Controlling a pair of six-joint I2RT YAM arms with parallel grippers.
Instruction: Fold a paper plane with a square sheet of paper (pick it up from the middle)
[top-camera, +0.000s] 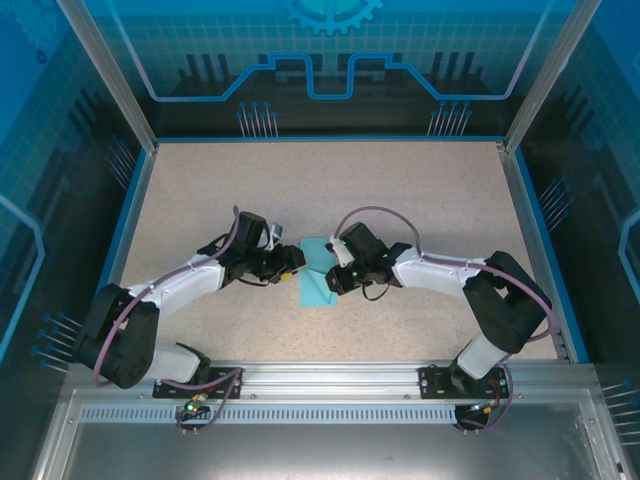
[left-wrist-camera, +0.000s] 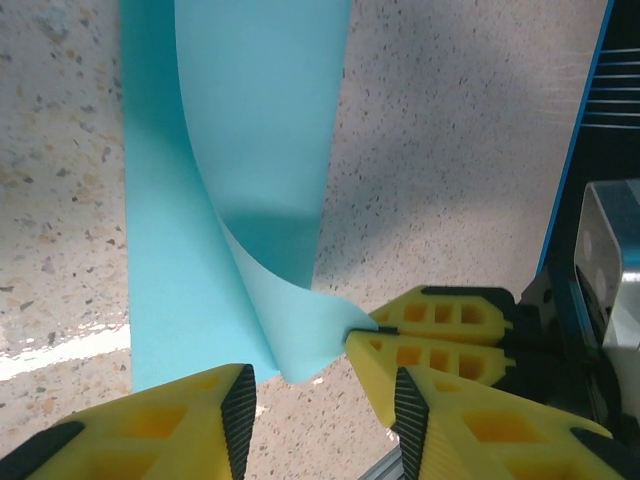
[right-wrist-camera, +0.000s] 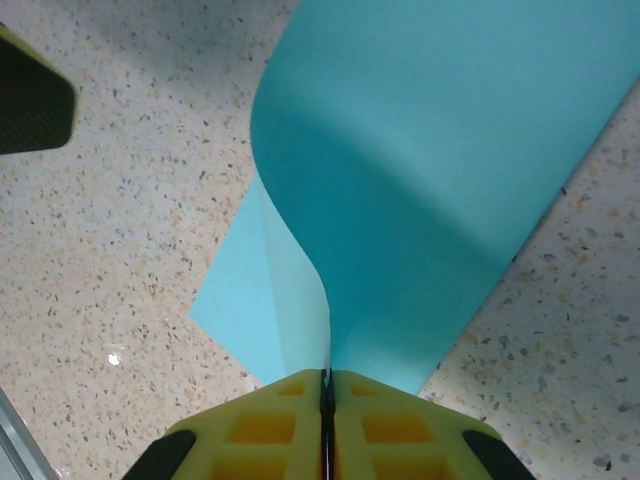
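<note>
Right pincer (right-wrist-camera: 326, 385) pinches edge of square sheet of paper (right-wrist-camera: 430, 180), lifted so I can fold | my left pincer (left-wrist-camera: 320, 425) spread

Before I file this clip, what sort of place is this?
Probably a robot lab cell: speckled table, blue printed panels around it, left arm and right arm bolted to a metal rail.

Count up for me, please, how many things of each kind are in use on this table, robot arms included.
Square sheet of paper: 1
Robot arms: 2 (left arm, right arm)
Total: 3
</note>
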